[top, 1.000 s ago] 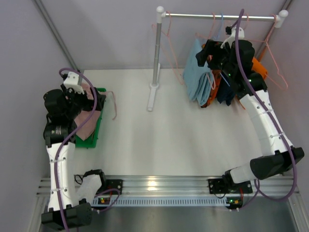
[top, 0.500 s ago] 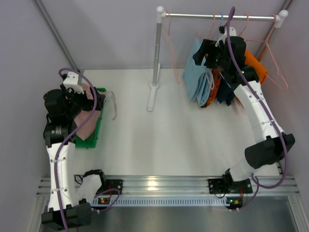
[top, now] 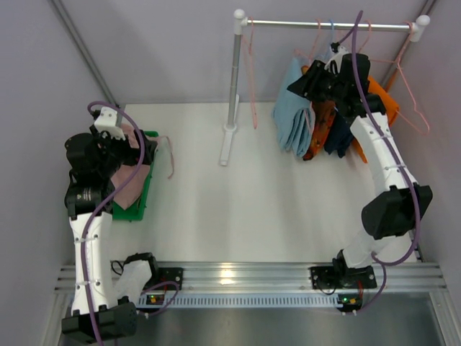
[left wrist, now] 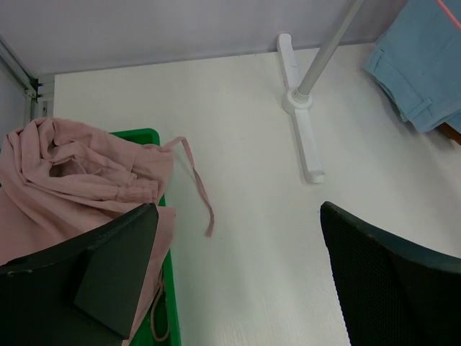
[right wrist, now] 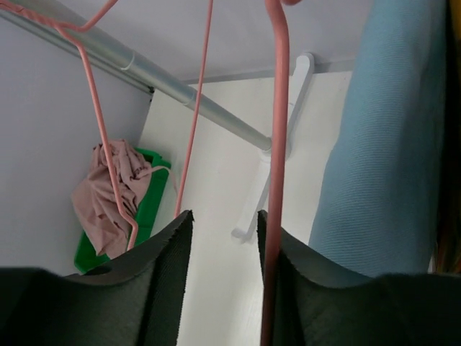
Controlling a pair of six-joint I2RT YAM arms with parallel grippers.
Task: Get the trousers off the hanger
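1 heap of crumpled dusty pink cloth trousers (left wrist: 65,173) lies on a green plastic bin (left wrist: 140,135) under the widely spread left pincer (left wrist: 238,220), while the right pincer (right wrist: 223,238), jaws narrowly apart, crowds a thin pink wire hanger (right wrist: 277,144) beside hanging light blue cloth trousers (right wrist: 382,144), grip unclear.

Bright, even overhead light — soft faint shadows; small glare patch on base rail (top: 227,272).

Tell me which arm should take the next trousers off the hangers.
Right. The right end effector is up at the rail beside the hanging blue trousers; the left end effector hovers over the green bin, far from them.
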